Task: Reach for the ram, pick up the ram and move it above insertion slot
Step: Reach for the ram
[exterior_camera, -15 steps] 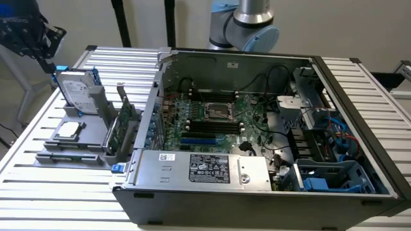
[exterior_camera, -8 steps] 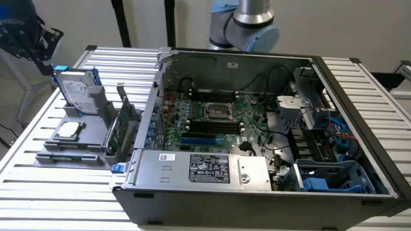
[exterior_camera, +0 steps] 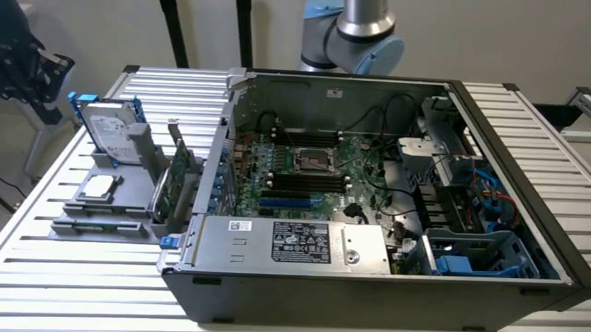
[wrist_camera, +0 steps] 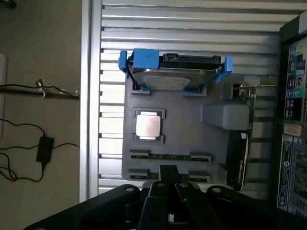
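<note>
Gripper [wrist_camera: 169, 175] over the holder row [wrist_camera: 136, 174] second out from the CPU [wrist_camera: 148, 126]; closed, empty. Ram itself unreadable. I centre along the row, descend square.

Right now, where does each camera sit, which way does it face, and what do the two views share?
Exterior view: off the arm, looking down into the open computer case on the slatted table; the arm's grey-and-blue joint shows behind the case.
Wrist view: on the wrist, looking straight down on the grey parts holder; the dark claw shows at the picture's edge.
Shared: the holder, its hard drive and processor chip, the table.
</note>
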Controlling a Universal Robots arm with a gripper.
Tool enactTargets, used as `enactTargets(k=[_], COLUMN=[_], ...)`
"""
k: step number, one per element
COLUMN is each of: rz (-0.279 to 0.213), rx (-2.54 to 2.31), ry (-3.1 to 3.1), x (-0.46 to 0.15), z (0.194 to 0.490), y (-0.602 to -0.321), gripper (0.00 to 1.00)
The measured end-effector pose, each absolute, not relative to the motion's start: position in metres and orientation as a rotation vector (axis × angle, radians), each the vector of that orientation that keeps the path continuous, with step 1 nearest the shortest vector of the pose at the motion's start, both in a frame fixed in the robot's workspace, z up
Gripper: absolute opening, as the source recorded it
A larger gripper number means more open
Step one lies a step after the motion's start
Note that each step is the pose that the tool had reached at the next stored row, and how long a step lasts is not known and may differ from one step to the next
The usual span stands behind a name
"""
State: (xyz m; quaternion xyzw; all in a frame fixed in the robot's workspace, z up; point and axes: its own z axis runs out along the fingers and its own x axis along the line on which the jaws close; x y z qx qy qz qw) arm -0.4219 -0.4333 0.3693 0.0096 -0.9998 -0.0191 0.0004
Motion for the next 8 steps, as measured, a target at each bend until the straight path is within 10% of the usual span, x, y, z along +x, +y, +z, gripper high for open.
enactTargets(k=[8], rz=[-0.06], rx=[0.03], ry=[-3.14], x=[-0.422], z=[0.368], y=[-0.47], gripper=[0.11])
